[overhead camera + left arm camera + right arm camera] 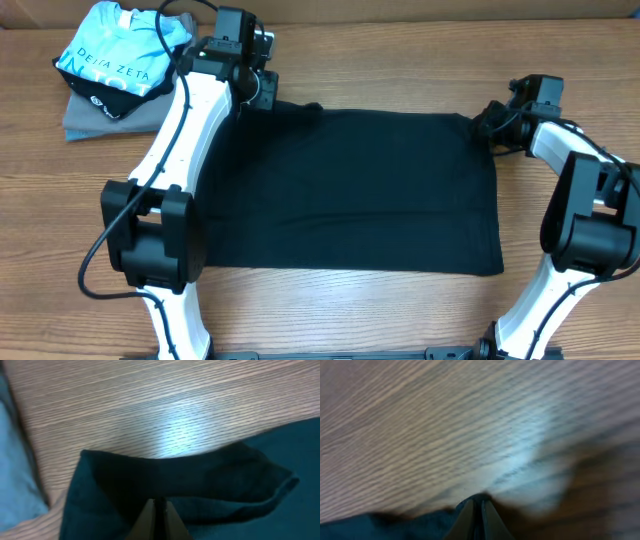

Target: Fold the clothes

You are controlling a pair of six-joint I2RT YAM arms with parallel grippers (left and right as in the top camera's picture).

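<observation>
The clothes (350, 190), a plain black T-shirt, lie spread as a wide rectangle across the middle of the wooden table. My left gripper (262, 92) sits at the shirt's far left corner. In the left wrist view it (160, 502) is shut on a raised fold of the black cloth (225, 475). My right gripper (487, 122) is at the far right corner. Seen from the right wrist, its jaws (480, 500) are pressed together on the very edge of the dark cloth (395, 527), low over the wood.
A light blue shirt with white lettering (118, 55) lies on a grey folded shirt (85, 118) at the far left of the table, just beyond my left arm. Its blue cloth (15, 460) shows at the left edge of the left wrist view.
</observation>
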